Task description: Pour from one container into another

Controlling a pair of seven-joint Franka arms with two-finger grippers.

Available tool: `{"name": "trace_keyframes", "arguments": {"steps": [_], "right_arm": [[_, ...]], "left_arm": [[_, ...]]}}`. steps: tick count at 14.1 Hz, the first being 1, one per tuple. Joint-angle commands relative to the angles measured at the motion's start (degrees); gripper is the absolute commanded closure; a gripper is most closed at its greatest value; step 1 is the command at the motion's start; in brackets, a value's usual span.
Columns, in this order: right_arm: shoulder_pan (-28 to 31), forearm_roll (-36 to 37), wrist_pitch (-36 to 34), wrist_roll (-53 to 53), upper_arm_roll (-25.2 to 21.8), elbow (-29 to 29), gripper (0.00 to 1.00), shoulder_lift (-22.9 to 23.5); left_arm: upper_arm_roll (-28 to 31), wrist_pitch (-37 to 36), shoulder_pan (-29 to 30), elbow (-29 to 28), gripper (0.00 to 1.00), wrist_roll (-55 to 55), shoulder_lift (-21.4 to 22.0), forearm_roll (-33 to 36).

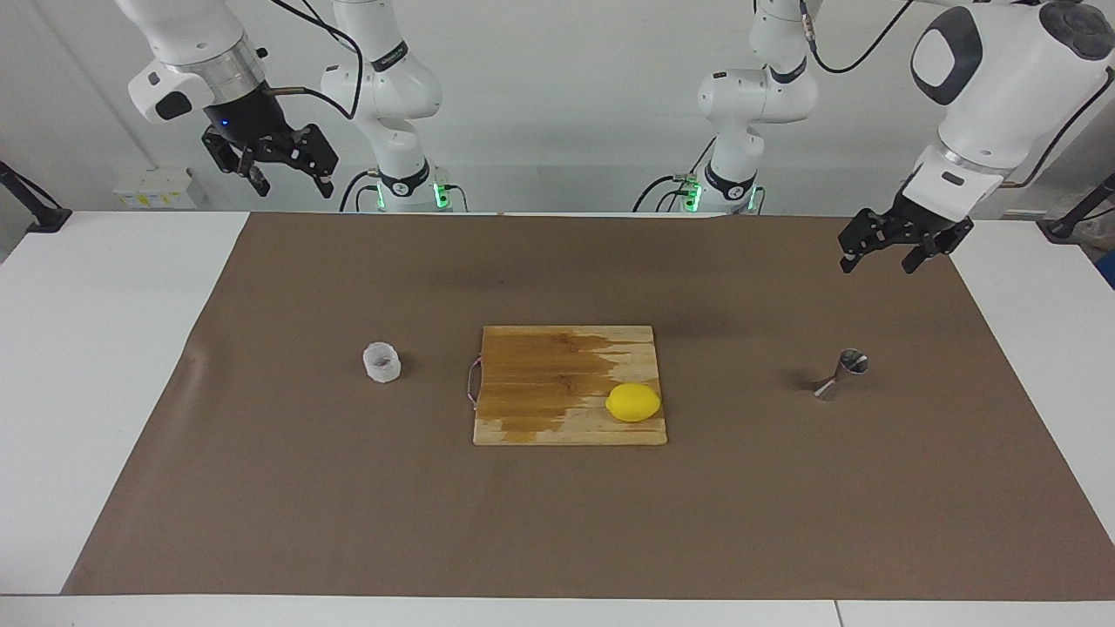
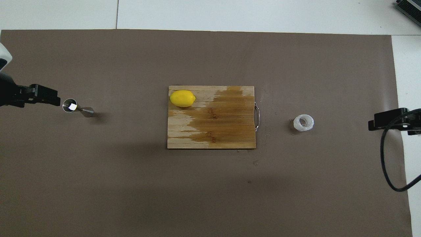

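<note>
The whitish crinkled cup (image 1: 381, 363) stands on the brown mat toward the right arm's end; it also shows in the overhead view (image 2: 303, 122). The steel jigger (image 1: 843, 374) stands on the mat toward the left arm's end, open mouth up (image 2: 77, 107). My left gripper (image 1: 880, 254) hangs open and empty in the air over the mat's edge, apart from the jigger; it also shows in the overhead view (image 2: 46, 95). My right gripper (image 1: 292, 178) is open and empty, raised high over the table's edge at its own end (image 2: 381, 120).
A wooden cutting board (image 1: 557, 409) with a dark wet stain (image 2: 210, 131) lies in the middle of the mat between cup and jigger. A yellow lemon (image 1: 633, 402) sits on its corner toward the left arm's end (image 2: 182, 98).
</note>
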State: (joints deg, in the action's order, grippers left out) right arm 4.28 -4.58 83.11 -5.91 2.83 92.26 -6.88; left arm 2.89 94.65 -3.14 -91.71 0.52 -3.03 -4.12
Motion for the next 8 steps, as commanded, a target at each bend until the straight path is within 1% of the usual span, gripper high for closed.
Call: {"name": "trace_keyframes", "arguments": {"steps": [1,3,4,6,8], "right_arm": [[1.0,-0.87,-0.93,-0.6,0.59,0.02,0.0,-0.5],[1.0,-0.96,-0.93,-0.6,0.51,0.02,0.0,-0.5],[1.08,-0.96,-0.93,-0.6,0.51,0.02,0.0,-0.5],[1.0,-0.96,-0.93,-0.6,0.51,0.02,0.0,-0.5],[1.0,-0.96,-0.93,-0.6,0.59,0.02,0.0,-0.5]], "left_arm": [[0.53,-2.87,2.61,11.16,0.0,-2.61,-9.86,-2.9],[0.89,-3.94,5.33,15.66,0.0,-5.6,-14.27,-6.49],[0.98,-4.03,6.82,16.55,0.0,-8.4,-15.94,-8.08],[0.98,-3.42,8.76,16.65,0.0,-14.9,-16.83,-11.24],[1.33,-3.85,10.87,18.04,0.0,-22.8,-20.94,-15.02]]}}
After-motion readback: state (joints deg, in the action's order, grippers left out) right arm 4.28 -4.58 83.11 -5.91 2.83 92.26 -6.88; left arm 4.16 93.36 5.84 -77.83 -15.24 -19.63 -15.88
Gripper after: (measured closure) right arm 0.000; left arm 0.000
